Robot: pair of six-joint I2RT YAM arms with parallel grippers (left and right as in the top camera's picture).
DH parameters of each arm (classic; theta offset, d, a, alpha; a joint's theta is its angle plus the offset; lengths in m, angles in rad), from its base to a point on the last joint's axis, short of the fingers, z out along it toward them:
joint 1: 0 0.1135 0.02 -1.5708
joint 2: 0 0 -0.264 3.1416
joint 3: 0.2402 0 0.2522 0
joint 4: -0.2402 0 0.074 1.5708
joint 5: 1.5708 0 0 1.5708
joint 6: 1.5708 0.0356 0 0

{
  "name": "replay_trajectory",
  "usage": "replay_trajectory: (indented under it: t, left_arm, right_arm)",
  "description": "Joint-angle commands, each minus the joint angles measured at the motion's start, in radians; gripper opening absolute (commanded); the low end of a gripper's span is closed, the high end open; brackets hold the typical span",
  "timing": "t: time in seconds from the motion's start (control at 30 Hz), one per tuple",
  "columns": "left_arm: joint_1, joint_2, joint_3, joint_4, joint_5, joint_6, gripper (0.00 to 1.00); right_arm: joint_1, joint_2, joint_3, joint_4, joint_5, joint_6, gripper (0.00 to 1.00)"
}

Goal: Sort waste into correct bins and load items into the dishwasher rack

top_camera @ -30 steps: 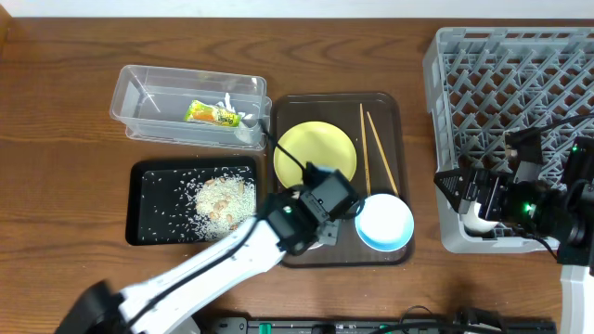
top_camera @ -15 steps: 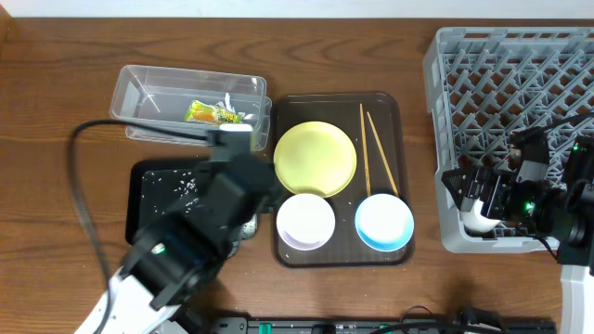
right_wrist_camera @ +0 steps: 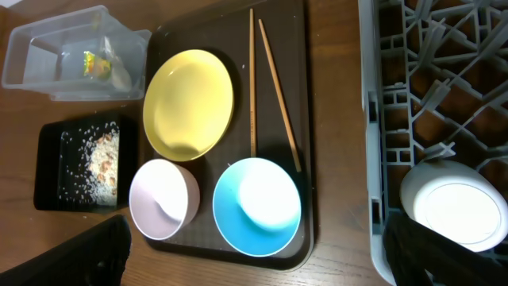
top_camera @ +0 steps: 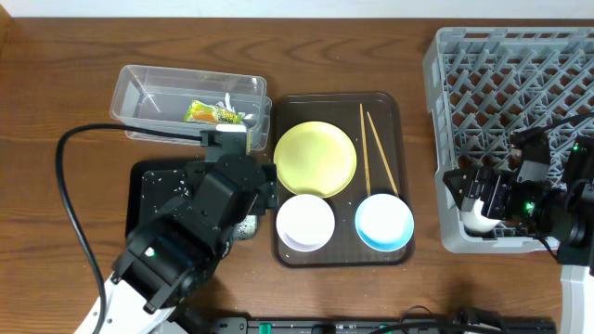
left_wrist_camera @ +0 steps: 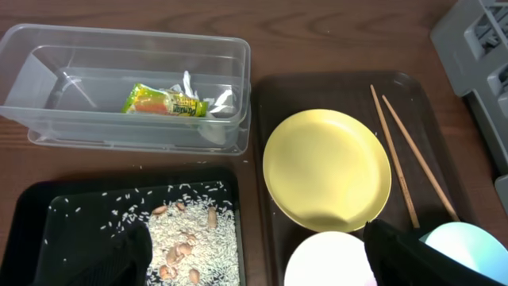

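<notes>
White bowl [top_camera: 305, 221] likely next | left tool [left_wrist_camera: 258, 242] spread, empty | right tool [right_wrist_camera: 258, 238] likewise | pinch rim, lift clear of brown tray [top_camera: 325, 109].

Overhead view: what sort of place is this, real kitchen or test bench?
Likely a test bench staged as a dish-clearing station, not a real kitchen: a dishwasher rack sits straight on a wooden table, with a clear tub and black tray as waste bins. No sink in view.
</notes>
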Motion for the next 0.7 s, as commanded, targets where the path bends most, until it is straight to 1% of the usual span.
replay_trajectory:
  t: [0.0,0.23,0.33,0.4,0.43,0.47,0.53,0.6,0.67]
  left_arm:
    - [0.005,0.008,0.013,-0.006,-0.003,0.009,0.88]
    - [0.006,0.002,0.002,-0.031,-0.01,0.01,0.89]
    - [0.024,-0.034,-0.027,0.025,-0.046,0.028,0.9]
    - [0.063,-0.084,-0.069,0.125,-0.02,0.097,0.91]
    - [0.085,-0.108,-0.087,0.171,0.02,0.144,0.91]
    - [0.111,-0.132,-0.104,0.212,0.071,0.2,0.95]
    - [0.176,-0.188,-0.139,0.282,0.187,0.312,0.95]
    - [0.245,-0.25,-0.182,0.332,0.289,0.404,0.95]
    - [0.303,-0.317,-0.229,0.357,0.345,0.476,0.95]
  right_arm:
    - [0.01,-0.001,0.011,0.0,-0.001,0.01,0.99]
    - [0.01,-0.001,0.011,0.0,-0.001,0.01,0.99]
    - [0.01,-0.001,0.011,0.0,-0.001,0.01,0.99]
    - [0.01,-0.001,0.011,0.0,-0.001,0.01,0.99]
    - [0.01,-0.001,0.011,0.0,-0.001,0.01,0.99]
    - [0.01,-0.001,0.011,0.0,-0.001,0.01,0.99]
    - [0.01,-0.001,0.011,0.0,-0.001,0.01,0.99]
    - [0.01,-0.001,0.011,0.0,-0.001,0.01,0.99]
    - [0.01,-0.001,0.011,0.0,-0.001,0.01,0.99]
